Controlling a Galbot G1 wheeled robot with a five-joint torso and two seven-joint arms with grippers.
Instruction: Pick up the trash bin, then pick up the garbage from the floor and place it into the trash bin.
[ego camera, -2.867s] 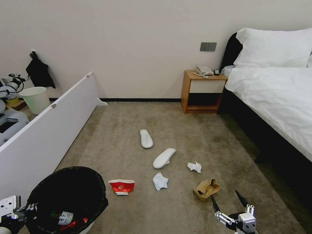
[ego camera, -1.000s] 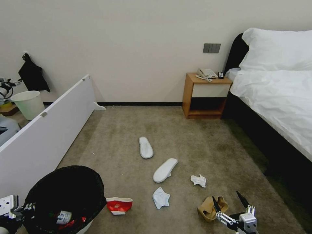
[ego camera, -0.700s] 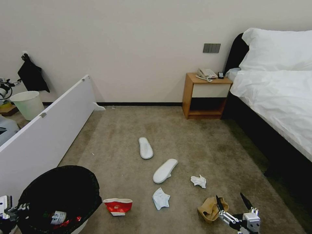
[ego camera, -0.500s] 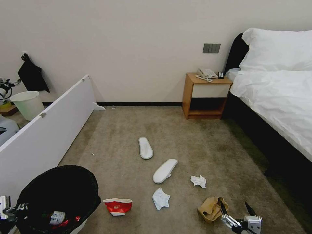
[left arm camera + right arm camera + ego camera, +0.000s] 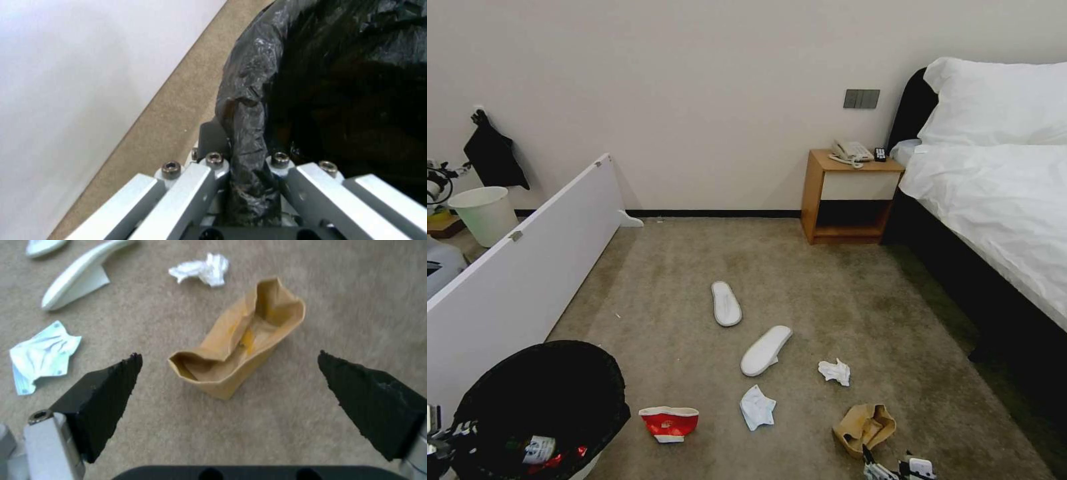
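Black-lined trash bin (image 5: 540,400) holds litter, left gripper (image 5: 247,173) fingers clamping rim; right gripper (image 5: 229,386) fingers spread.

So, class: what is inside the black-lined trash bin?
Inside the trash bin, held at its rim by the left gripper, lie a white-labelled item and something red. The bag's dark folds hide anything deeper.

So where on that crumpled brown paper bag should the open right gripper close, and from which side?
Best guess: at a slant from above, from the near side, across the narrow middle of the brown paper bag. It lies on its side on the carpet, crushed and open-mouthed, its long axis running between the right gripper fingers, so they would squeeze its soft side walls rather than the floppy mouth.
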